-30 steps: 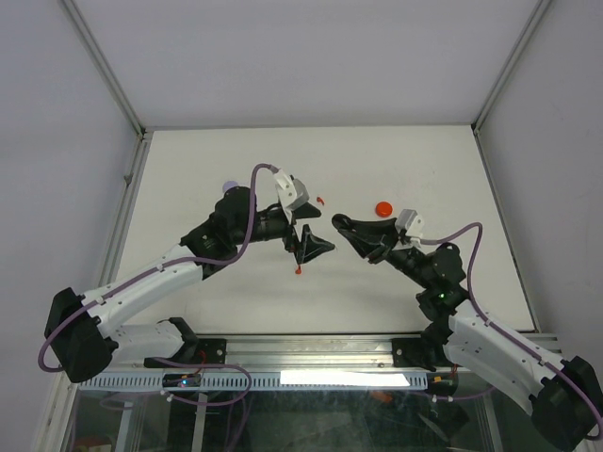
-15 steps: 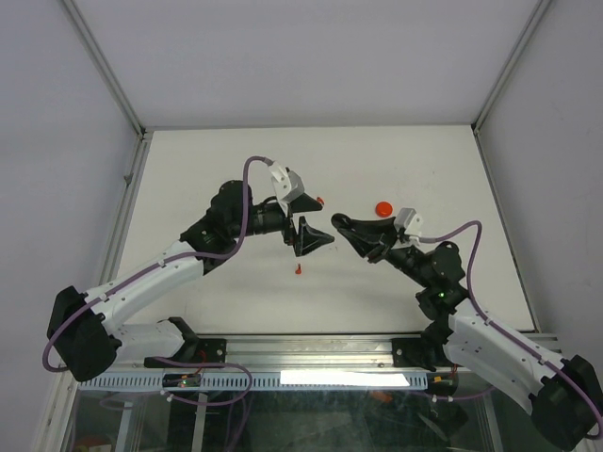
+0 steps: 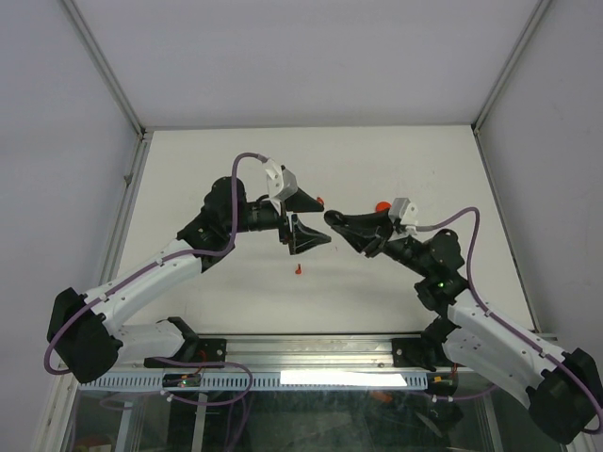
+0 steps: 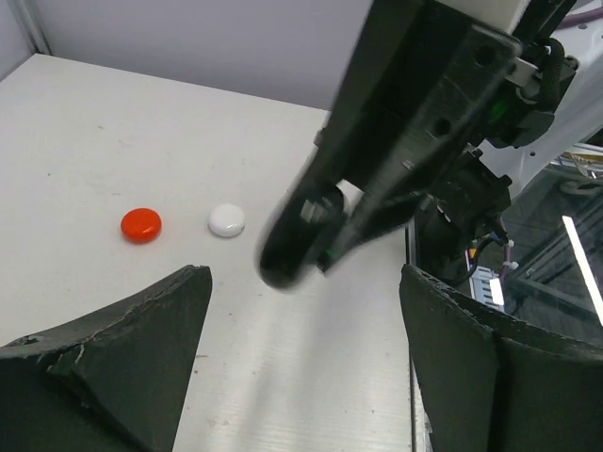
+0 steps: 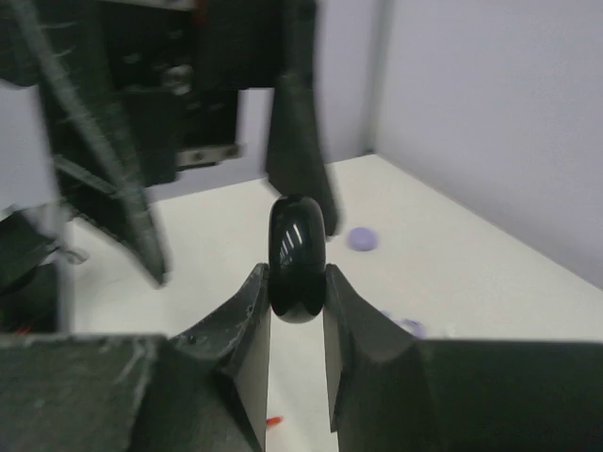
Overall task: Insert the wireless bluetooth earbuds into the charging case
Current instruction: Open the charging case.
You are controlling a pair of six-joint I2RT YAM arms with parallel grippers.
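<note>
Left gripper (image 4: 301, 306): jaws wide apart, holding nothing | Right gripper (image 5: 297, 282): clamped on black charging case (image 5: 297, 243), held edge-on

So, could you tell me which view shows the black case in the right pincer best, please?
The right wrist view: the black case sits centred, edge-on, clamped in the right pincer. The left wrist view shows it blurred at the pincer's tip; the top view cannot separate it from the dark pincer.
</note>
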